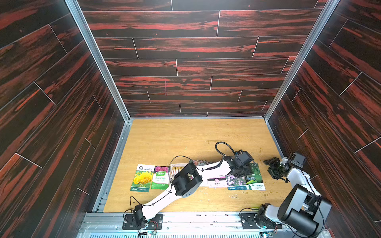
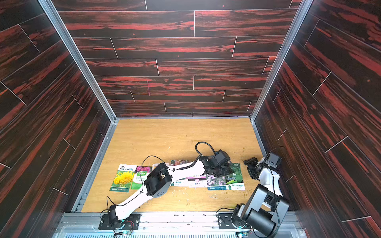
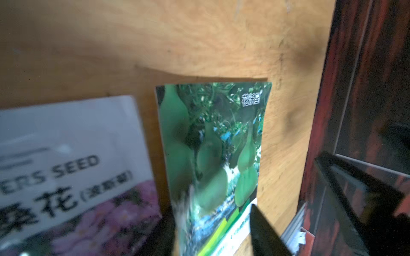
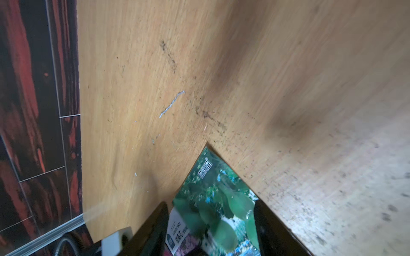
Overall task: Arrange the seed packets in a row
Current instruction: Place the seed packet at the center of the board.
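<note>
Left wrist view: left jaws, apart, straddle one end of the gourd seed packet (image 3: pixel 213 144), long axis running straight away; right jaws, also apart, farther off.

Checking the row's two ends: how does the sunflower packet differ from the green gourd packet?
The sunflower packet shows a yellow bloom; the green gourd packet shows hanging green gourds. The sunflower packet lies uncovered; the left gripper sits over the green gourd packet. Both are rectangular packets in the same row.
</note>
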### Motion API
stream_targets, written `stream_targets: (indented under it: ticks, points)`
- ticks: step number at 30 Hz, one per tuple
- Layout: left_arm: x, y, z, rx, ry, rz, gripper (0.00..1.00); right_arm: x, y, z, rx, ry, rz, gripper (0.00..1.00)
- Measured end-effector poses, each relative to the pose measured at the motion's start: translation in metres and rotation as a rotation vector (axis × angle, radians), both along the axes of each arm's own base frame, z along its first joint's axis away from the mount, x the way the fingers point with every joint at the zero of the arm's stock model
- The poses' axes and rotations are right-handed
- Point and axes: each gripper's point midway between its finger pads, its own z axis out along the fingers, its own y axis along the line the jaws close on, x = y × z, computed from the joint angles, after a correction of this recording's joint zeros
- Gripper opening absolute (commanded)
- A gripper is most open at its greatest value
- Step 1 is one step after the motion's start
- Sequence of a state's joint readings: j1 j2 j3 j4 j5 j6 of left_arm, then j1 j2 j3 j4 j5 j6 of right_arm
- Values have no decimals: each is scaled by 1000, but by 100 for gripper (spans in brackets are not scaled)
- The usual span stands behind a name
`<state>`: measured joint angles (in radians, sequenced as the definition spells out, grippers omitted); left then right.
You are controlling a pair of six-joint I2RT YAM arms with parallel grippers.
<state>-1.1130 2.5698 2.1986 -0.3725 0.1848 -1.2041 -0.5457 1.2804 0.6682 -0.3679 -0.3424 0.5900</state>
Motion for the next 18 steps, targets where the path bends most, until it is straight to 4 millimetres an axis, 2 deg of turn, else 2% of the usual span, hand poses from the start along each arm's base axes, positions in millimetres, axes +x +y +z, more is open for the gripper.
stream_targets:
  ticks: [4, 5, 6, 13, 18]
  points:
    - [-1, -1, 7, 11, -29, -23, 65, 2, 3, -4, 21, 0, 11, 63]
    - [-2, -2, 12, 9, -41, -31, 70, 1, 3, -5, 25, 2, 12, 63]
    - [-1, -5, 20, 1, -57, -40, 99, 1, 4, -6, 27, 4, 15, 63]
    - [-5, -25, 75, -67, -178, -103, 100, 0, 6, -11, 40, 15, 20, 63]
    - [-10, -15, 88, -14, -243, -150, 100, 0, 7, -11, 41, 14, 24, 63]
